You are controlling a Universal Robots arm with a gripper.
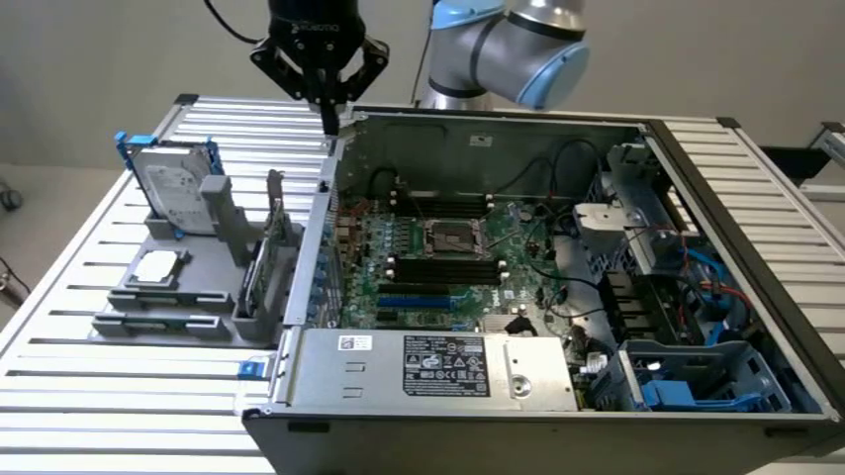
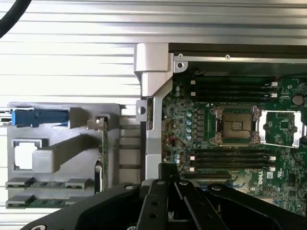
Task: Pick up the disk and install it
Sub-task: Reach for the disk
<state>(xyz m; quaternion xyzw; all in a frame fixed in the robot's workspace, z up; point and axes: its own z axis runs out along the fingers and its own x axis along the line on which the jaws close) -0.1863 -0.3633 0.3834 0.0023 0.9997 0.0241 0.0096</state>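
Presently: gripper [image 1: 327, 117], fingers pressed together, empty, over case [image 1: 462, 121] corner; disk [image 1: 178, 186] upright in rack [image 1: 172, 317], toward the exterior view's left.

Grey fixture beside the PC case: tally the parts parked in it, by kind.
disk, in blue carrier: 1
square silver chip: 1
upright circuit card: 1
memory sticks, on edge: 2
Total: 5
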